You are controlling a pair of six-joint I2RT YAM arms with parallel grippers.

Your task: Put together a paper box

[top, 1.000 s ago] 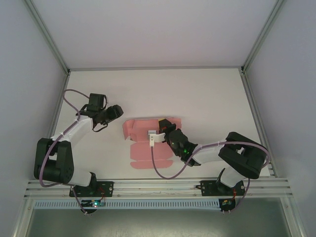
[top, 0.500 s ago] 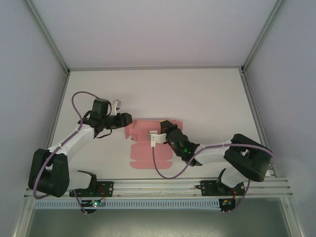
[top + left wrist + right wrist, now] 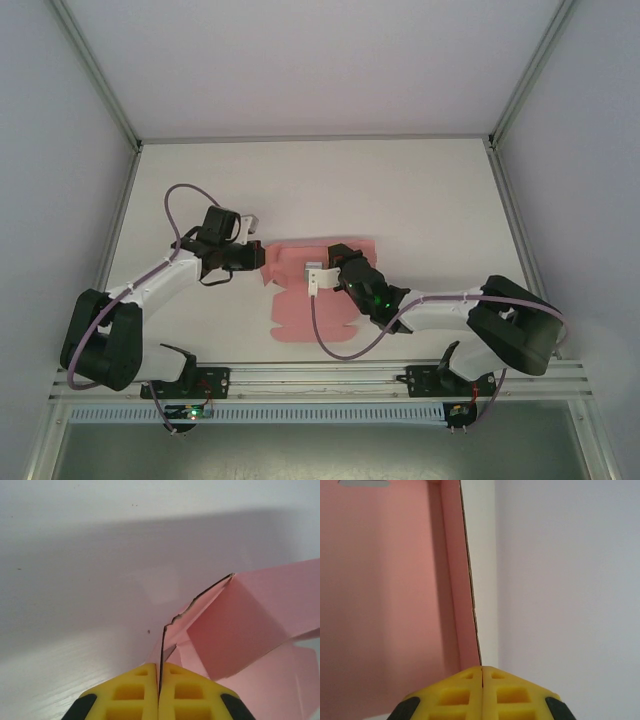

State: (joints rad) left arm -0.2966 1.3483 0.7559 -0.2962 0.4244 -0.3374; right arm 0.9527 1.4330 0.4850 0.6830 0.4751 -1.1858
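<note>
Thin pink paper box, creased; left end effector, right end effector pinch edges.

The paper box was thin matt pink card with a raw brownish cut edge. The table was smooth matt white. The left gripper had moulded yellow plastic pads.

the left arm and right arm have white links and black joints, each trailing a lilac cable. the left fingers and right fingers are yellow, with moulded square recesses and black sides.
</note>
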